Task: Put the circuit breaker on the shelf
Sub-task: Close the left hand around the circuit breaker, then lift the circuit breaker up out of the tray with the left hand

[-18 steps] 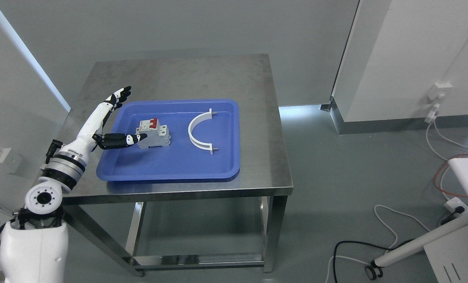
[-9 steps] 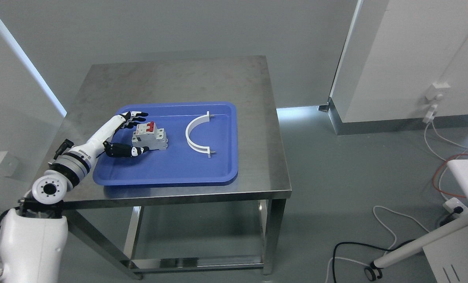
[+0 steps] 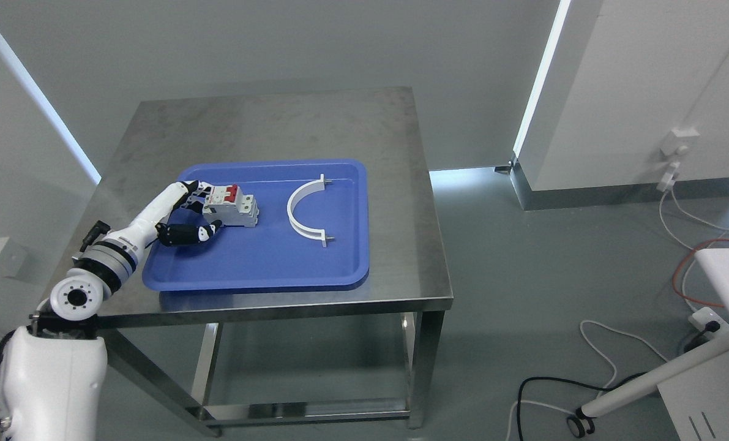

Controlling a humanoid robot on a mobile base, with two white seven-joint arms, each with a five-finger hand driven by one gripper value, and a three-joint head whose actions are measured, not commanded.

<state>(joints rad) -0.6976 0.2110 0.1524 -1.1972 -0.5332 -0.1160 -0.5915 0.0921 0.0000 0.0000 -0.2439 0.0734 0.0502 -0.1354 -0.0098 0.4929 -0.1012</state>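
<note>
Looking past the circuit breaker, I see a white curved bracket lying just to its right in the same blue tray, well clear of my left hand. The breaker sits in the tray's far-left part on the steel table, red switches up, its long axis running left to right. Since half a second ago the fingers have closed in, now grasping its left end.

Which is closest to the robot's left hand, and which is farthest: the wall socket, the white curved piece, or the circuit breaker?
1. Circuit breaker: in the left hand, on the blue tray.
2. White curved piece: to the right, same tray.
3. Wall socket: far right.
</note>
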